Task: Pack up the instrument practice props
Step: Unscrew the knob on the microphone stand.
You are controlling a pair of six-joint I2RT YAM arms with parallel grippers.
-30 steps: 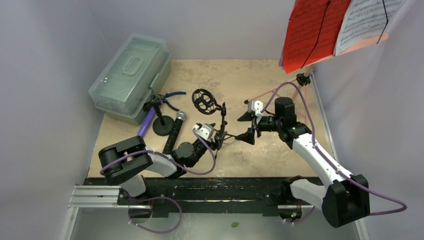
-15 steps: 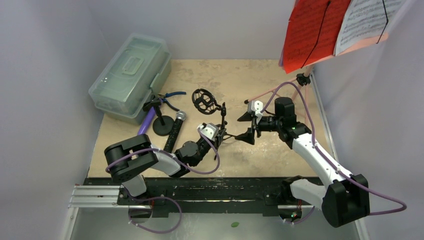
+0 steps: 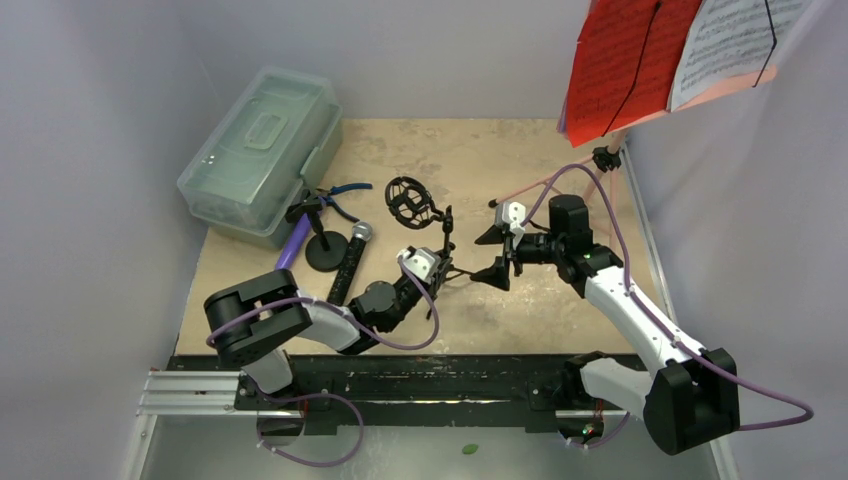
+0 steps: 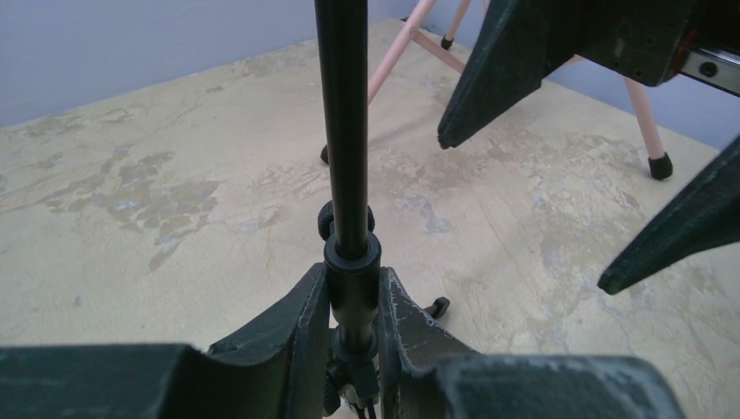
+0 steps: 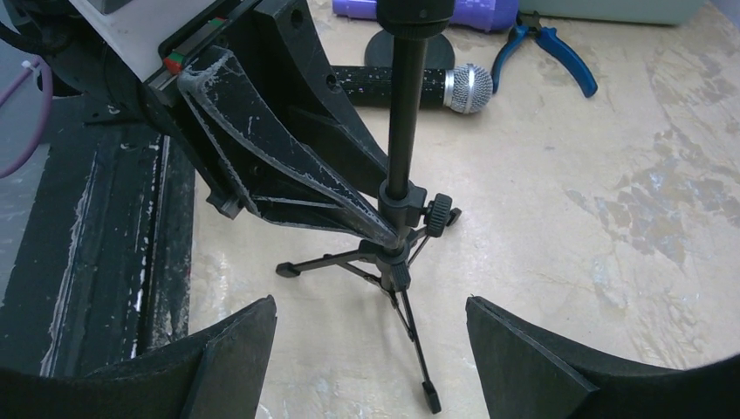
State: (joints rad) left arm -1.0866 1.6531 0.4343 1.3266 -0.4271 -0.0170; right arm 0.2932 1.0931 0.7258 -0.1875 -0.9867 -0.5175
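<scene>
The left gripper (image 4: 353, 297) is closed on the black mic tripod (image 4: 342, 131), its two fingers pressed against the collar low on the upright pole, just above where the legs spread. The tripod stands near the middle of the table (image 3: 480, 150), and in the right wrist view one foot looks slightly off the surface, though I cannot be sure. The right gripper (image 3: 493, 255) faces it from the right of the frame with its jaws spread wide, both short of the pole and touching nothing.

To the left of the tripod the black-silver microphone (image 3: 350, 262) lies flat, silver head toward the top of the frame. Just beside it the purple microphone (image 3: 293, 245) leans by a round-based black stand (image 3: 323, 250), with the blue-handled pliers (image 3: 345, 195) just above. The clear greenish case (image 3: 262, 150) sits closed in the upper left. In the upper right corner the pink music rack (image 3: 540, 185) carries red pages (image 3: 625, 60) and a white page (image 3: 735, 40).
</scene>
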